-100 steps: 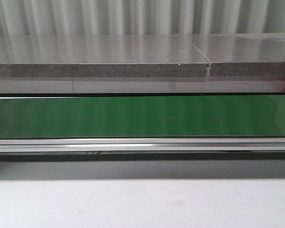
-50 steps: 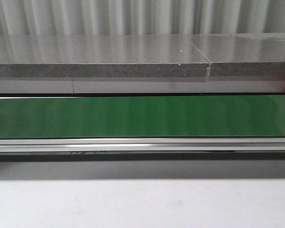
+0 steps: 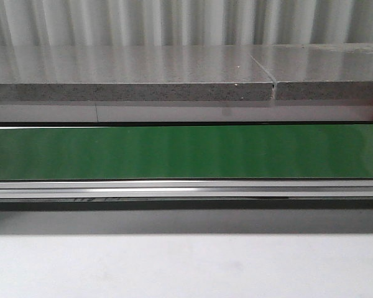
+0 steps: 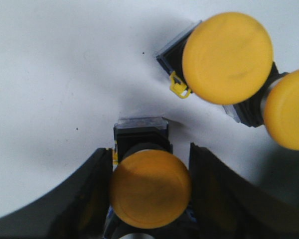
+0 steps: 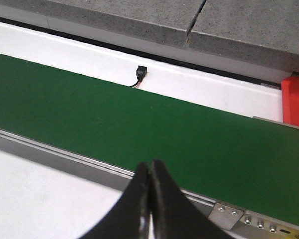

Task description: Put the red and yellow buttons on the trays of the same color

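Green belt (image 3: 186, 152); no legible writing.

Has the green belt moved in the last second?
Yes, leftward. The belt looks unchanged on its green top, but the dark marking under the rail has slid left, farther from the fixed slab seam.

my own fingers (image 4: 84, 199) run off the picture's edge, a second yellow button (image 4: 288, 109) is cut off, and my red tray (image 5: 296, 102) is barely showing.
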